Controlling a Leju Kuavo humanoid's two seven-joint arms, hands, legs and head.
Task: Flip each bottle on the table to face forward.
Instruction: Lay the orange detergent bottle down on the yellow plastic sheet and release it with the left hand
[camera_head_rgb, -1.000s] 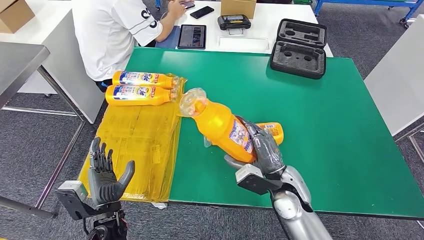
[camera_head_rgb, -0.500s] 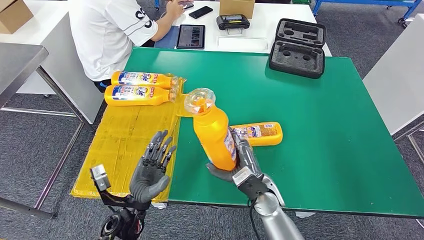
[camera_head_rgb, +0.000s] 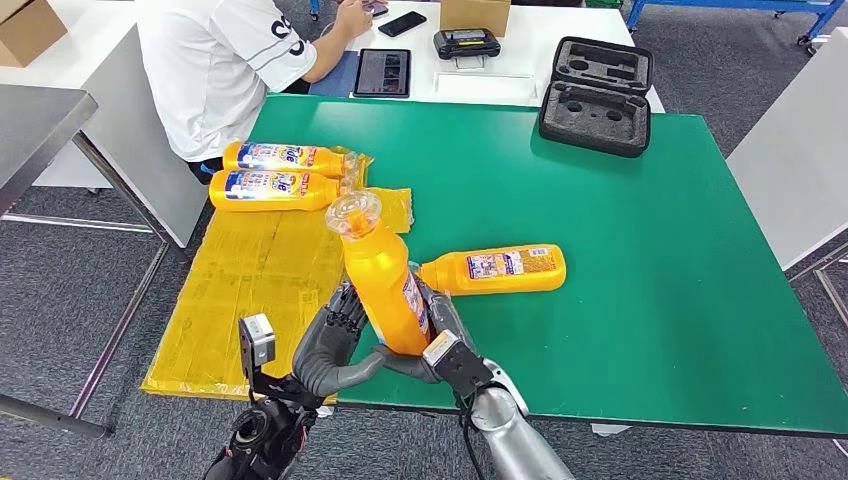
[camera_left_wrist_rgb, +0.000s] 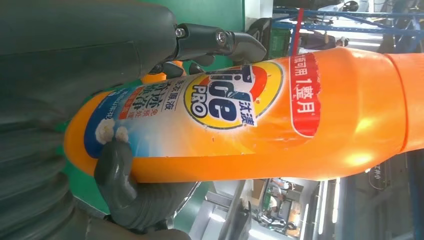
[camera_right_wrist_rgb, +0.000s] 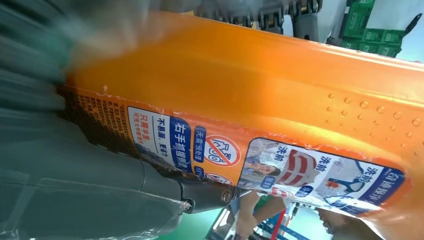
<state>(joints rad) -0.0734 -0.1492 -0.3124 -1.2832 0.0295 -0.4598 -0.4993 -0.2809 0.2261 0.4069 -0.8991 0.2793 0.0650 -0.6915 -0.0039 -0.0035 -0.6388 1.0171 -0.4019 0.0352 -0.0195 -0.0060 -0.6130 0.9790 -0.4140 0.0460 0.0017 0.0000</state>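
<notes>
Only the right hand is gripping the upright orange bottle (camera_head_rgb: 385, 285) above the green table (camera_head_rgb: 620, 260)'s near edge: left hand (camera_head_rgb: 330, 345) open beside it, right hand (camera_head_rgb: 440, 335) clasping the label. It is looking rigid, slick, probably heavy; low, two-sided holding would suit it.

The held bottle (camera_left_wrist_rgb: 260, 117) is cut off at its neck in the left wrist view; its base is visible beside the left hand (camera_left_wrist_rgb: 75, 100).

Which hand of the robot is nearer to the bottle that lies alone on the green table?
The right. The right hand grips the raised bottle just in front of the lone lying bottle. The left hand is open at the raised bottle's other side, farther away.
</notes>
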